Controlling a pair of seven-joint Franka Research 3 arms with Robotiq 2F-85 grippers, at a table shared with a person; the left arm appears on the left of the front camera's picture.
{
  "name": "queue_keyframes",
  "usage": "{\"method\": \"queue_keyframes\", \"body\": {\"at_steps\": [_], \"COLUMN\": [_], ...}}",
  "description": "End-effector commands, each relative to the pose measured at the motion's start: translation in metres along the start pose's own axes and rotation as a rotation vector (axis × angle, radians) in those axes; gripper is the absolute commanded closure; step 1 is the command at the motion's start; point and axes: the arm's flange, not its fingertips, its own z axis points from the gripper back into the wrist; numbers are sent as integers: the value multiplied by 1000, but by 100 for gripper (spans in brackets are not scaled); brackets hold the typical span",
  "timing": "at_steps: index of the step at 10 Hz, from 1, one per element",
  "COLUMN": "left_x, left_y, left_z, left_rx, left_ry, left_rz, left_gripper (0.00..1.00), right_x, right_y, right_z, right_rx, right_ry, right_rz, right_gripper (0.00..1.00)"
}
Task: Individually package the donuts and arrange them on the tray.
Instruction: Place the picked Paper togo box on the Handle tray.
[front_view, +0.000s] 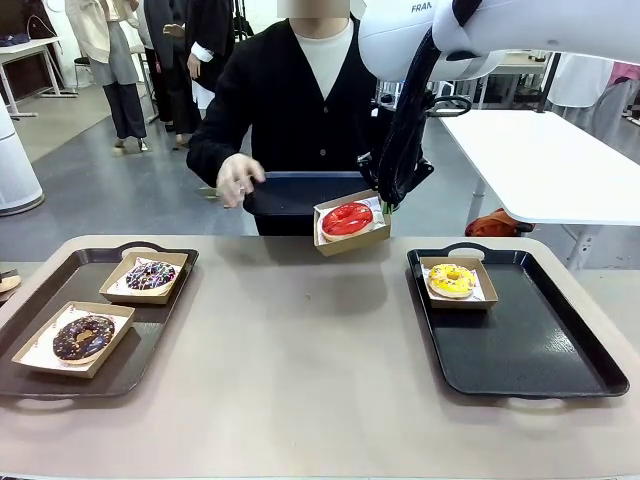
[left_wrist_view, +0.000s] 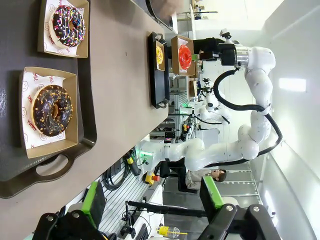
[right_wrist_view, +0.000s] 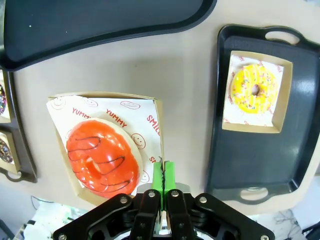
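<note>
My right gripper (front_view: 384, 208) (right_wrist_view: 163, 176) is shut on the rim of a cardboard box (right_wrist_view: 156, 107) that holds the red-glazed donut (front_view: 347, 218) (right_wrist_view: 102, 157). The box hangs tilted above the table's far edge. On the right black tray (front_view: 530, 350) (right_wrist_view: 260, 150) the yellow-iced donut (front_view: 452, 280) (right_wrist_view: 254, 89) lies in its own box. The left tray (front_view: 150, 335) carries the dark chocolate donut (front_view: 83, 337) (left_wrist_view: 52, 110) and the topped donut (front_view: 150, 275) (left_wrist_view: 69, 23), each boxed. My left gripper (left_wrist_view: 152, 200) stands open beside that tray with nothing between its fingers.
A person across the table holds another dark tray (front_view: 300, 192) (right_wrist_view: 100, 20) just behind the hanging box, with one hand (front_view: 238, 180) at its left end. The tan tabletop (front_view: 300, 340) lies bare between the two trays. A white table (front_view: 540, 160) stands at the back right.
</note>
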Motion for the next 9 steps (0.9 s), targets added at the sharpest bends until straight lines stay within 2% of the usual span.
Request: {"method": "queue_keyframes", "body": {"at_steps": [1, 3, 5, 8, 9], "left_x": [-1, -1, -1, -1, -1], "left_y": [-1, -1, -1, -1, -1], "left_z": [1, 1, 1, 1, 1], "left_rx": [-4, -4, -4, -4, -4], "left_ry": [1, 1, 1, 1, 1], "left_rz": [-3, -3, -3, -3, -3], "left_gripper": [0, 0, 0, 0, 0], "right_x": [-6, -17, -43, -72, -77], "right_y": [-26, -70, -124, -211, -231], "right_z": [6, 17, 29, 28, 23], "right_rx": [33, 83, 88, 66, 80], "right_ry": [30, 64, 73, 1, -15], "right_rz": [47, 75, 84, 39, -16], "right_gripper": [99, 99, 99, 99, 99]}}
